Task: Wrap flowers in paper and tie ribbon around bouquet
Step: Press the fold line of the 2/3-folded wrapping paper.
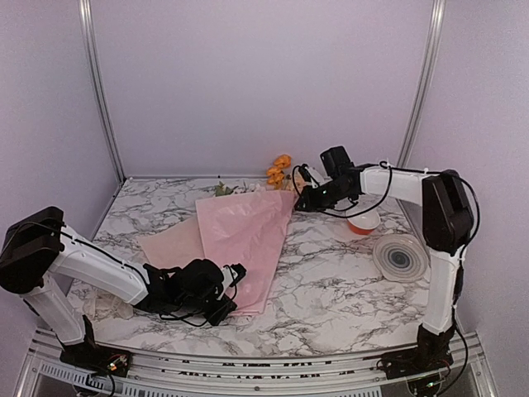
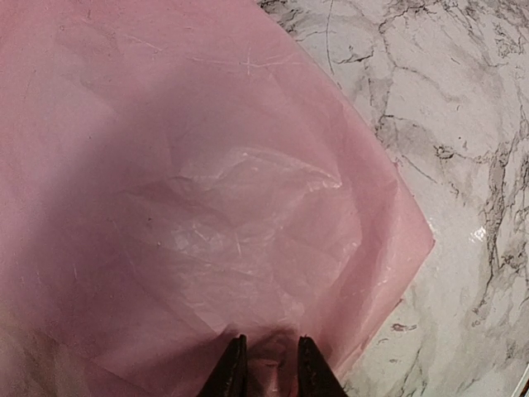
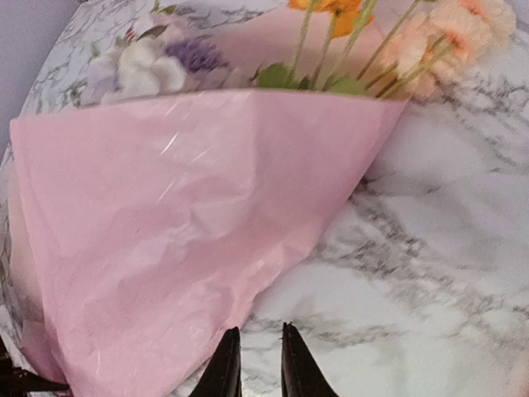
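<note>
the paper (image 1: 248, 240) folded over the flowers (image 1: 279, 169), blooms past its far edge, long axis near-to-far | left gripper (image 2: 271, 349) at its near end, jaws a slit apart (grip: cannot tell) | right gripper (image 3: 260, 341) beside its far right corner, narrowly parted, empty

**A:** Where is the paper (image 1: 248, 240)?

**B:** Lying on the marble tabletop (image 1: 331, 289), about the middle; a thin pink sheet, crinkled and faintly glossy; folded over itself into a rough cone, wide at the far end, narrowing toward the near edge; a paler flap lies spread to its left.

**A:** And the flowers (image 1: 279, 169)?

**B:** Lying inside the fold, most of each stem hidden under it; only the heads stick out past the far edge; orange and peach blooms on thin green stems at the right; white and purple ones with green leaves at the left.
</note>
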You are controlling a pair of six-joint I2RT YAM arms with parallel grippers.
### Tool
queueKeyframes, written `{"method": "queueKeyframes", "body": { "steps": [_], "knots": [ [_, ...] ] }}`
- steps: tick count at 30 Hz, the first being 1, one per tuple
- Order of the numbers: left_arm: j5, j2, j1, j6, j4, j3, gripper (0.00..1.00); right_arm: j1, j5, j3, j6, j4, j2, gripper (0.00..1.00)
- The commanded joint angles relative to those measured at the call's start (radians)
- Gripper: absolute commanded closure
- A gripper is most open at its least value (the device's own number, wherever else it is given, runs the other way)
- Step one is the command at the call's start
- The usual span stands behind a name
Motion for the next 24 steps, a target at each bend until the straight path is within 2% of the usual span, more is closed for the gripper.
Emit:
{"method": "queueKeyframes", "body": {
  "steps": [1, 4, 7, 13, 16, 17, 20, 24],
  "knots": [
    [0.034, 0.038, -0.001, -0.014, -0.111, -0.019, 0.78, 0.131, -0.108, -0.251, 0.033, 0.125, -0.188, 0.82],
    [0.036, 0.040, -0.002, -0.014, -0.104, -0.014, 0.78, 0.247, -0.212, -0.392, 0.108, 0.225, -0.239, 0.82],
    [0.034, 0.042, -0.001, -0.018, -0.101, -0.009, 0.78, 0.339, -0.247, -0.462, 0.163, 0.273, -0.224, 0.82],
    [0.039, 0.035, -0.001, -0.032, -0.090, -0.015, 0.78, 0.417, -0.253, -0.501, 0.206, 0.246, -0.158, 0.83],
    [0.030, 0.013, -0.003, -0.045, -0.090, -0.018, 0.76, 0.458, -0.204, -0.485, 0.191, 0.149, -0.128, 0.83],
    [0.027, -0.002, -0.002, -0.051, -0.086, -0.020, 0.74, 0.462, -0.166, -0.481, 0.182, 0.113, -0.122, 0.83],
    [0.000, -0.090, -0.002, -0.095, -0.050, -0.027, 0.56, 0.465, -0.089, -0.496, 0.167, 0.068, -0.110, 0.83],
    [-0.050, -0.247, 0.014, -0.209, -0.057, -0.038, 0.39, 0.468, -0.045, -0.504, 0.154, 0.060, -0.105, 0.83]
  ]
}}
